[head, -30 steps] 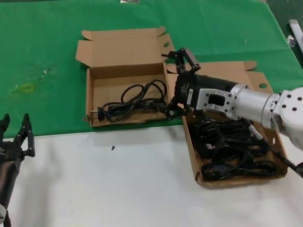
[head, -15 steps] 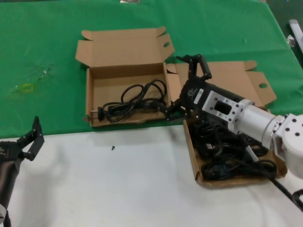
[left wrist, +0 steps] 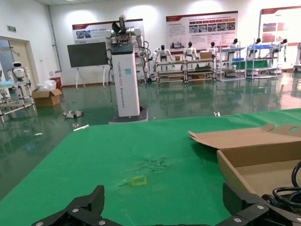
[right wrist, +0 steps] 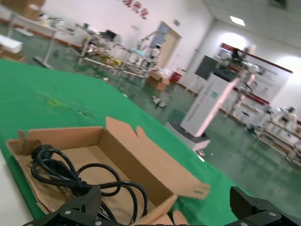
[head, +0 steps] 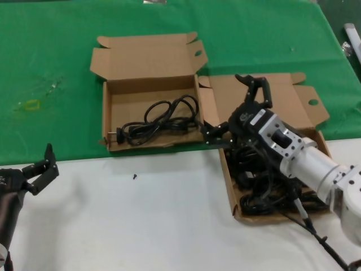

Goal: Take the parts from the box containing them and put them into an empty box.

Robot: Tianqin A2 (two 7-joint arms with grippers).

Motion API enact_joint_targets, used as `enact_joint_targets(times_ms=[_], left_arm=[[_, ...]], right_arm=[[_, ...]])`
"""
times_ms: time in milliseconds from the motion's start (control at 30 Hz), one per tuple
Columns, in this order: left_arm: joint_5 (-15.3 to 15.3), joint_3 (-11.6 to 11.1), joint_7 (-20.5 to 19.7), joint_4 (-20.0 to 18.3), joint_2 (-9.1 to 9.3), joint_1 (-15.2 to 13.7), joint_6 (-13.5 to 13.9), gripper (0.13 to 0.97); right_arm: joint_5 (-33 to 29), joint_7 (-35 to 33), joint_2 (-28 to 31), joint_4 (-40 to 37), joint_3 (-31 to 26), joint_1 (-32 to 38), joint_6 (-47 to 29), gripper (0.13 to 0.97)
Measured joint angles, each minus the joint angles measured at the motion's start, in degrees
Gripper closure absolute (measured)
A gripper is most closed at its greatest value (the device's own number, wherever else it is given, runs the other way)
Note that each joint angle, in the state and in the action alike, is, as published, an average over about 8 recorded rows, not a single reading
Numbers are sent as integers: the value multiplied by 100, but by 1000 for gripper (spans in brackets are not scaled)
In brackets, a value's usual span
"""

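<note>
The parts [head: 271, 183] lay heaped in the box containing them [head: 230, 186], on the table [head: 141, 220]. The right pincer [head: 234, 107] hovered over that box's back corner, fingers spread wide and holding nothing. One cord [head: 161, 121] rested in the empty box [head: 113, 104], just beside. The left pincer [head: 39, 172], spread too, waited well away from it.

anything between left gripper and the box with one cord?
Head view: only bare white tabletop and green cloth between left gripper and that box.
</note>
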Motion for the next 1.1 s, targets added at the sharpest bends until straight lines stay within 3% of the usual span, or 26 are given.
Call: enact_joint_targets(times_ms=[167, 567, 1100], left_arm=[[0, 0, 0, 0, 0, 0, 0, 213], [-1, 0, 0, 0, 0, 0, 0, 140], [-1, 0, 0, 0, 0, 0, 0, 132]], right_arm=[[104, 247, -50, 187, 147, -306, 285, 129], [356, 845, -171, 638, 502, -1046, 975, 129], [654, 1550, -314, 1171, 922, -1920, 1787, 129]])
